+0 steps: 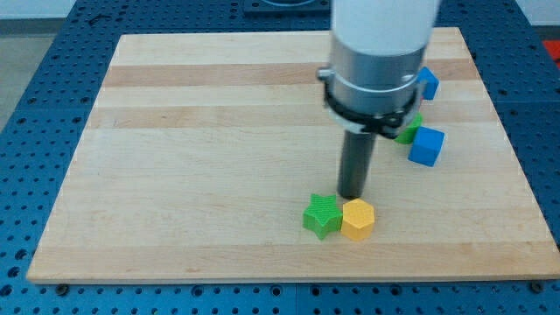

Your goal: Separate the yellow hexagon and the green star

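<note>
Yellow hexagon (358, 219) and green star (322, 215) touching, bench (175, 157) at 6 o'clock. My tip (352, 196), gripperless end effector, holding nothing, just above their seam. Separation pending: wedge down between them.

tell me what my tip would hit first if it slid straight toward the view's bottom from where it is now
Probably the seam where the green star and yellow hexagon touch. My tip sits just above that junction, nearer the hexagon, so it likely meets the hexagon first; depth is hard to judge.
</note>
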{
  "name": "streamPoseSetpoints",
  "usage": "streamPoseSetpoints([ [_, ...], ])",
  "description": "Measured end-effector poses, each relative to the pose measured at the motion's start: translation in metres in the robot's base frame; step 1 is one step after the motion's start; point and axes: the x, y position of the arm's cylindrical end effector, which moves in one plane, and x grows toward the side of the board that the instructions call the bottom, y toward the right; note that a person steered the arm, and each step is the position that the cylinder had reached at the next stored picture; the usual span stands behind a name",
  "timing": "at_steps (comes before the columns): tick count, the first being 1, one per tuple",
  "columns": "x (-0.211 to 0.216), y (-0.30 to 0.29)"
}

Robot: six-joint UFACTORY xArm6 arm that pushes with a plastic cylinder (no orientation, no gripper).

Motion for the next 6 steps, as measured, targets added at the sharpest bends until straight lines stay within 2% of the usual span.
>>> streamPoseSetpoints([
  [1,-0.018,-0.015],
  [2,-0.011,-0.081],
  [3,0.027,-0.122],
  [4,0.065,-0.116],
  [5,0.070,-0.080],
  [6,0.054,-0.028],
])
